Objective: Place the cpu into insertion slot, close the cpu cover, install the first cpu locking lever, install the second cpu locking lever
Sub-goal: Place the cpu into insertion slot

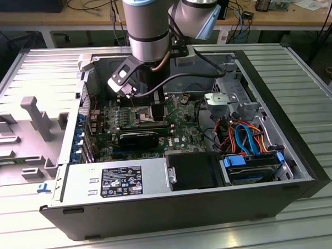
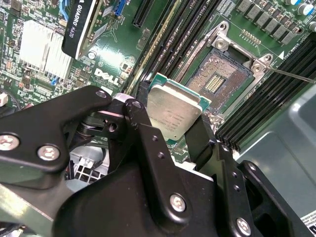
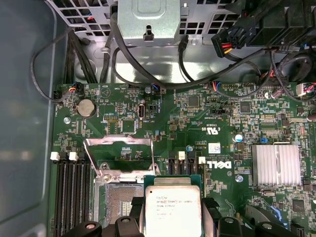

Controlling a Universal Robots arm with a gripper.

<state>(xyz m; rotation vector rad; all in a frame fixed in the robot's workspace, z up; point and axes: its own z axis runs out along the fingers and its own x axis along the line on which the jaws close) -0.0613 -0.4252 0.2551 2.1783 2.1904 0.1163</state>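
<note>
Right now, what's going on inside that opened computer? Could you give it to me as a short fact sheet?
Place: open computer case with a green circuit board inside
Grip: tool shut on the cpu, gripping two opposite edges
Chip position: held just off the board, close by the insertion slot, not seated in it
Socket state: empty, contact field exposed
Lid: cpu cover swung up, standing open

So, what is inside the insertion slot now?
In the second wrist view the slot shows bare contacts, nothing seated. The gripper holds the cpu, which covers one corner of it.
</note>
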